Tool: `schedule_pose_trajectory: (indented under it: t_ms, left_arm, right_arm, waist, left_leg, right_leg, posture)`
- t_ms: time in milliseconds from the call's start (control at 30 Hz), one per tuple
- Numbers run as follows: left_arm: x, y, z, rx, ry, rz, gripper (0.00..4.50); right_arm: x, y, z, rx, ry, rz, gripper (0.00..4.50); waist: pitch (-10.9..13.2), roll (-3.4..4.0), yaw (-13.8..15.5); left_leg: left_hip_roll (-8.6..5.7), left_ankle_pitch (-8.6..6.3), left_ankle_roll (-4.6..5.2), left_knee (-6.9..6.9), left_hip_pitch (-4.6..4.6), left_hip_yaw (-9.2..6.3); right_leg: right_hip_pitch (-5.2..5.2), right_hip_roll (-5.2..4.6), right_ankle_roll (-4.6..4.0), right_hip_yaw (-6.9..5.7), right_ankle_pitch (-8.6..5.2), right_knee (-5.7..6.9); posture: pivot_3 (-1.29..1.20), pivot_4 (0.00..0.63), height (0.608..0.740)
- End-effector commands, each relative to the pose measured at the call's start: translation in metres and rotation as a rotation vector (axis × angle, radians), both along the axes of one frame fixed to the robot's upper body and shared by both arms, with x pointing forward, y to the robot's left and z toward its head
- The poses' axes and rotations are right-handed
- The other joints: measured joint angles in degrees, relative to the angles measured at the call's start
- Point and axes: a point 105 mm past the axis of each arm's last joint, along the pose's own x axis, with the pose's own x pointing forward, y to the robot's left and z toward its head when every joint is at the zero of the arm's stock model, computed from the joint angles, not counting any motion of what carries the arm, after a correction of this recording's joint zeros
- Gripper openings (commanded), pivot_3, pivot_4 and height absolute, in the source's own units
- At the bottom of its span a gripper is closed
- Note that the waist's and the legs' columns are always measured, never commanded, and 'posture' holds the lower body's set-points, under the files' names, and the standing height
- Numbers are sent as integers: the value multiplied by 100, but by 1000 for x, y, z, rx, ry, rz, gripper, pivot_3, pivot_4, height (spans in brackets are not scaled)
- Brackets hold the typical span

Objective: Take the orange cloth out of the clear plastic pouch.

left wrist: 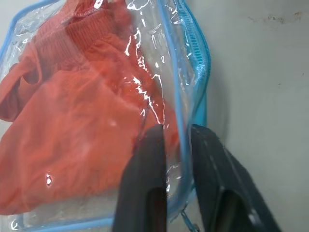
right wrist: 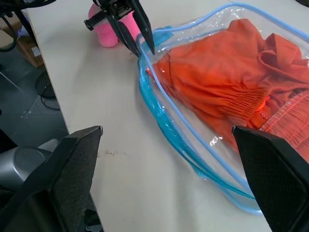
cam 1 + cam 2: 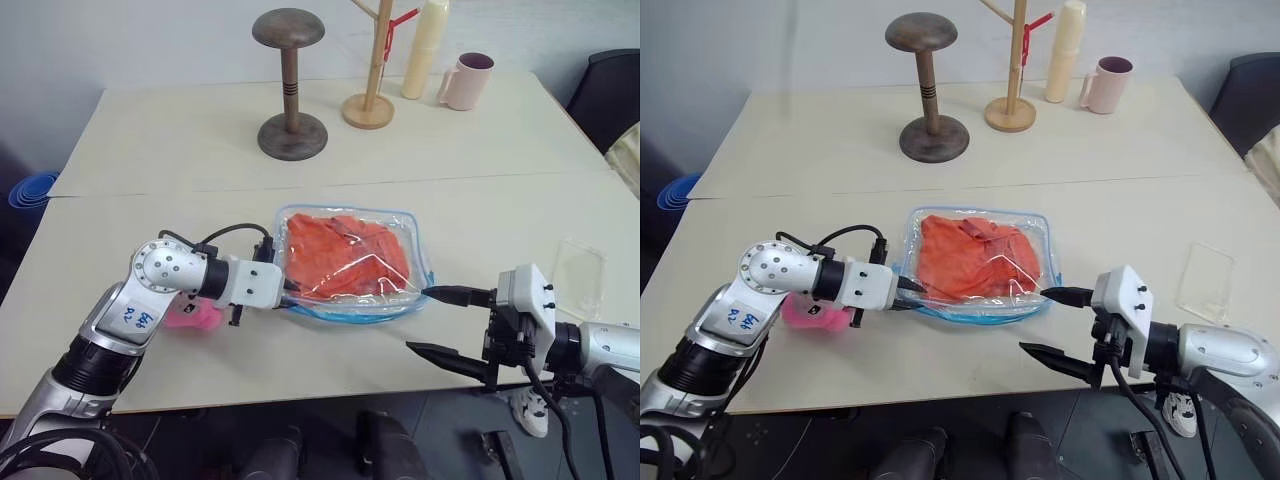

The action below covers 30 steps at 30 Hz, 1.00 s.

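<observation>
Pouch (image 3: 350, 262) sits mid-table, cloth (image 3: 345, 255) inside. I've got left gripper (image 1: 176, 145) pinched on pouch's blue rim; right gripper (image 3: 440, 320) gapes wide just beside the opposite edge. Anchoring step. Next: right reaches in for cloth, I'd say.

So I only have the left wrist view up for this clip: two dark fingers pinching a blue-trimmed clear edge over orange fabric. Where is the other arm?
Observer: The right gripper hovers at the pouch's opposite end, jaws wide open, holding nothing.
Operator: Is the cloth out at all?
Observer: No. The orange cloth lies wholly inside the clear plastic pouch, which lies flat on the table.
Operator: Anything near the left arm I should know of?
Observer: A pink plush lies on the table just behind the left gripper, partly hidden by the wrist.
</observation>
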Motion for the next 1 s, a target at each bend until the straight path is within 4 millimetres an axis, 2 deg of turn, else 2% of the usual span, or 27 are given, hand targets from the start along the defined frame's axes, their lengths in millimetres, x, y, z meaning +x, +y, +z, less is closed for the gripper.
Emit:
schedule_pose_trajectory:
  t_ms: [33,200,300,500,633,667,733,800,900,1000]
  left_arm:
    - [-8,-5,16,-90,46,-4,27]
    - [-16,-9,20,-286,270,78,27]
    - [-15,-10,23,-363,320,143,0]
    - [-12,-12,22,-438,370,218,0]
    - [-13,-16,19,-449,372,222,0]
    - [-13,-17,19,-453,373,222,0]
    - [-14,-18,20,-456,373,219,0]
    - [-14,-19,20,-455,369,218,0]
    - [-13,-19,22,-456,364,219,0]
    - [-13,-18,22,-457,361,220,0]
  right_arm:
    - [-3,4,6,8,-37,25,4500]
    - [-5,6,6,2,-48,36,4500]
    - [-6,9,6,-6,-65,52,3899]
    - [2,18,-4,-83,-118,91,1876]
    - [28,23,-20,-232,-246,77,502]
    - [41,24,-23,-273,-300,37,220]
    - [59,26,-29,-333,-372,-9,220]
    - [67,31,-36,-369,-412,-4,220]
    - [71,36,-46,-425,-461,16,833]
    - [74,38,-51,-454,-504,15,1746]
  waist:
    - [0,0,-1]
    - [0,0,-5]
    - [0,0,-6]
    - [-1,-1,-8]
    - [-2,-3,-26]
    - [-2,-3,-25]
    - [-3,-3,-28]
    - [-3,-3,-31]
    - [-3,-3,-18]
    - [-3,-3,-30]
  left_leg:
    - [0,0,0,1,0,0]
    - [0,0,0,1,1,-2]
    - [0,0,0,1,1,-2]
    - [0,0,0,3,3,-1]
    - [0,0,-1,3,6,5]
    - [0,1,-2,3,6,5]
    - [0,1,-3,3,6,5]
    - [-4,1,-3,4,5,10]
    - [-4,1,-3,2,4,6]
    - [-9,1,-2,3,3,9]
  right_leg:
    - [0,0,0,0,0,1]
    - [0,0,0,1,0,4]
    - [0,0,0,1,0,5]
    - [0,0,0,2,0,6]
    - [-1,2,0,-3,0,8]
    - [-1,1,0,-3,0,8]
    - [-4,1,0,-3,0,12]
    - [-7,1,0,-4,0,14]
    - [-11,-1,0,-3,0,18]
    - [-11,-1,0,-4,0,15]
  posture:
    - [0,150,740]
    - [0,150,740]
    - [0,150,740]
    - [0,150,740]
    - [0,150,740]
    - [0,150,740]
    - [0,150,740]
    - [0,150,740]
    - [0,150,740]
    - [0,150,740]
